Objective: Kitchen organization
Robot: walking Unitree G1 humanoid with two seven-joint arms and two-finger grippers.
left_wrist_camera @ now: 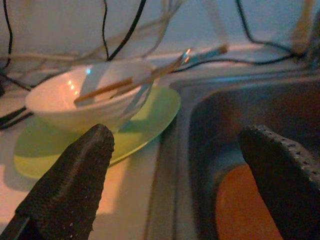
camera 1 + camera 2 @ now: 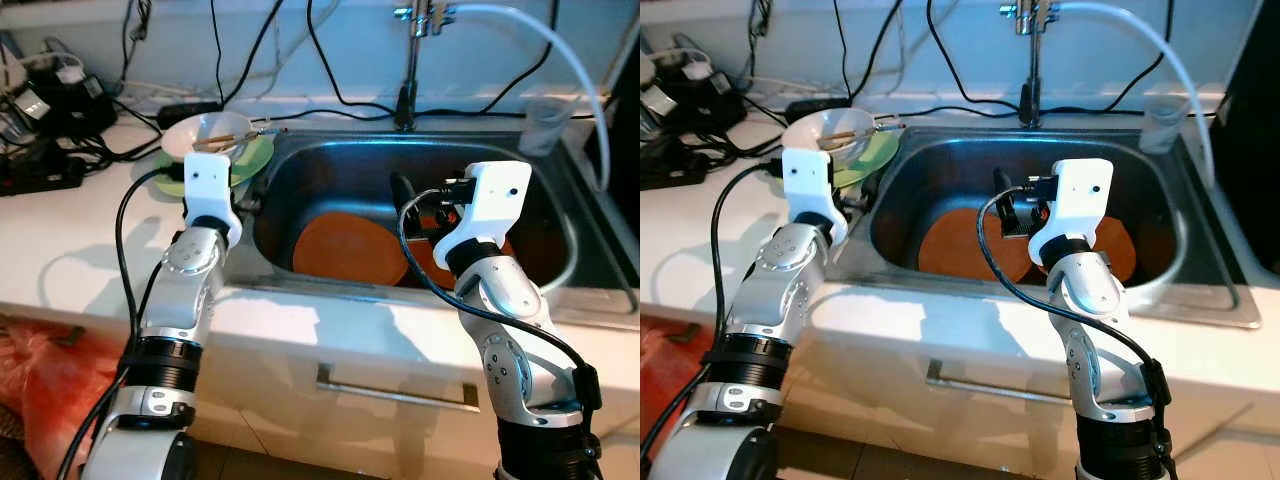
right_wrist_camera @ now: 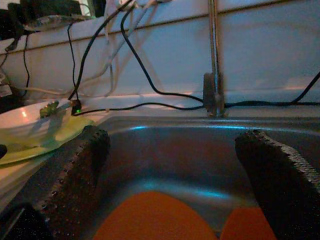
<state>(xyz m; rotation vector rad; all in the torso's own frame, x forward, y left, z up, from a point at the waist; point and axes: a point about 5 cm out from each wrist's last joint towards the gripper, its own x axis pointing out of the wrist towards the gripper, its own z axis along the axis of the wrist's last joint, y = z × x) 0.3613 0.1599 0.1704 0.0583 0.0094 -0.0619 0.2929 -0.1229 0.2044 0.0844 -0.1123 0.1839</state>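
While both arms reach forward over the counter edge, I judge the organizing barely begun, since nothing is held and every dish sits where it lies.

Biggest in front of me is the steel sink (image 2: 330, 165), set into the white counter (image 2: 70, 240), with the faucet (image 2: 410, 60) rising at its far rim and a white hose (image 2: 560, 45) arcing off to the right. Down in the basin lie two orange plates: one (image 2: 345, 245) near the middle, the other (image 2: 1118, 245) to its right, partly hidden behind my right arm. They appear to overlap slightly, though I cannot tell which is on top.

On the counter just left of the sink sits a green plate (image 2: 255, 160), its edge reaching the sink's rim, and a white bowl (image 2: 205, 135) rests on it. Chopsticks (image 1: 145, 79) lie across the bowl, their tips pointing out toward the sink. A clear cup (image 2: 545, 125) stands at the sink's far right corner. Black cables (image 2: 60, 110) and chargers clutter the far left of the counter.

My left gripper (image 1: 180, 175) hovers near the sink's left rim, just short of the green plate, fingers spread wide with nothing between them. My right gripper (image 3: 175, 175) hangs over the basin above the orange plates, likewise spread and empty.

What is left, as I read it, is nearly everything: the bowl, chopsticks and green plate wait on the counter, and the orange plates wait in the sink. Whichever goes first, neither gripper touches anything yet.
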